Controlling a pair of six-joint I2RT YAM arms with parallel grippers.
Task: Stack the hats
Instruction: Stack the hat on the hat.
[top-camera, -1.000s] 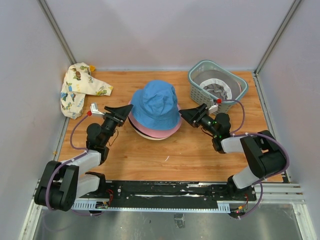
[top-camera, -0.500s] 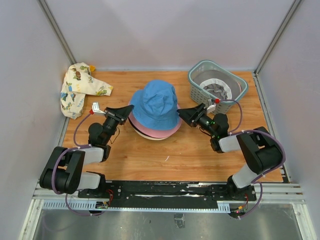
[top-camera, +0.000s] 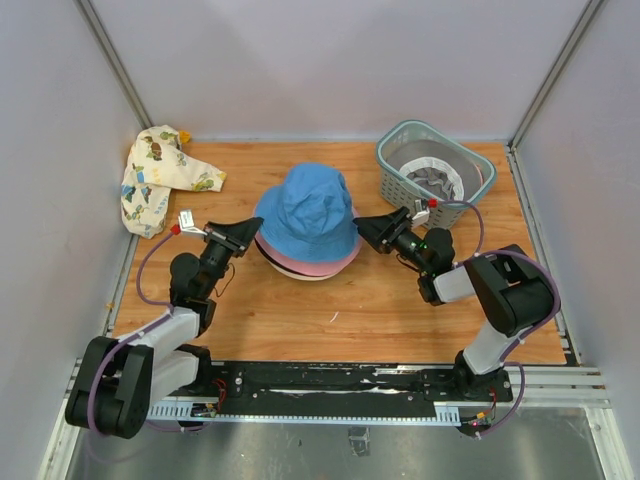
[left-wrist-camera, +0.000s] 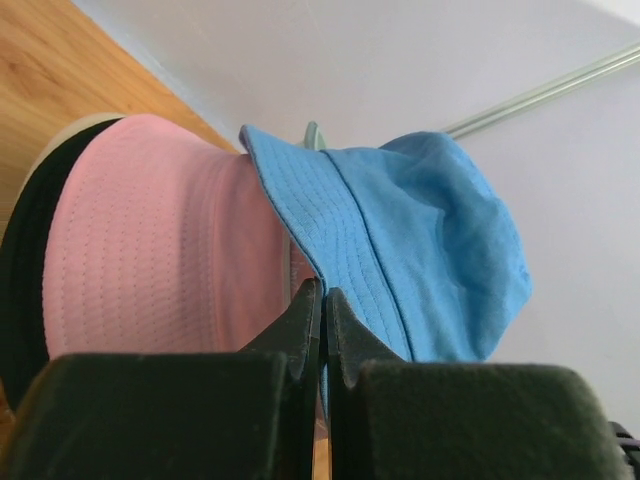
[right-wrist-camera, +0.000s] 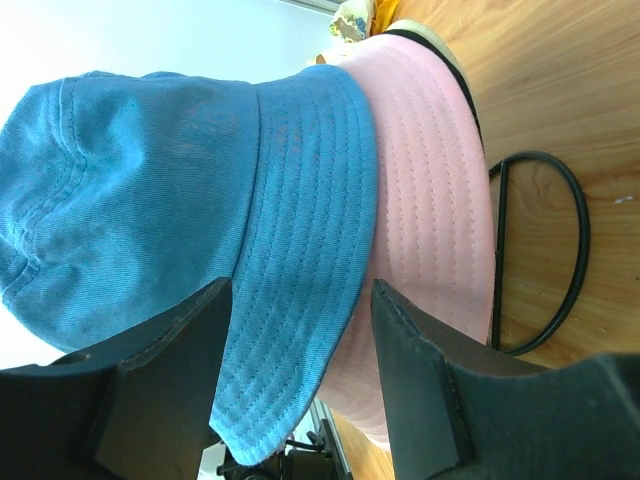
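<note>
Landmark: the teal-blue fabric bucket hat (top-camera: 308, 208) is sitting crown-up on top of the pile, in the middle of the wooden counter (top-camera: 350, 310).
Beneath it: a pink fabric bucket hat (right-wrist-camera: 430, 200) is lying directly under it. A black hat brim (left-wrist-camera: 25, 250) and a cream hat edge (top-camera: 300, 274) are showing lower down.
Left gripper (top-camera: 243, 232): it is pressing in at the blue hat's left brim with its fingers clenched together. Whether any fabric is caught between them cannot be told.
Right gripper (right-wrist-camera: 300, 290): it is hanging released at the blue hat's right brim, with the stitched brim lying across the gap between its fingers.
Why so held: both arms seem to be working opposite sides of the brim, probably to seat the blue hat squarely over the pink one.
Look of the hat: the crown is slumping in soft dents, the brim is drooping with rows of stitching, and the hat is sitting a little to the rear of the pink brim.
Right rear of the blue hat: a grey-green slatted plastic basket (top-camera: 395, 165) is holding a grey crumpled hat (top-camera: 432, 180), so in my judgement the stacking is not yet finished.
Left rear of the blue hat: a cream printed cloth (top-camera: 160, 180) is lying against the wall, well apart.
</note>
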